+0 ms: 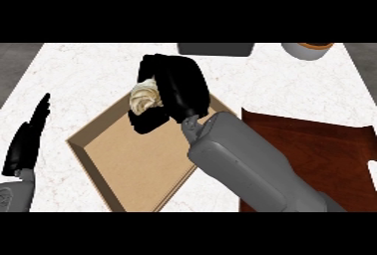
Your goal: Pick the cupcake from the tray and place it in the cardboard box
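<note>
The cupcake (146, 97), topped with cream-coloured frosting, is held in my right hand (179, 84), whose fingers and thumb curl round it. Hand and cupcake hover over the far corner of the open cardboard box (140, 164), a shallow tan box lying diamond-wise at the centre of the counter. The dark wooden tray (316, 149) lies to the right, partly hidden by my right forearm. My left hand (28, 139) rests at the left edge with straight fingers pointing up, holding nothing.
A dark grey object (216, 48) sits at the far edge of the white marble counter (81, 69). A white cup-like container (309, 50) with an orange rim stands at the far right.
</note>
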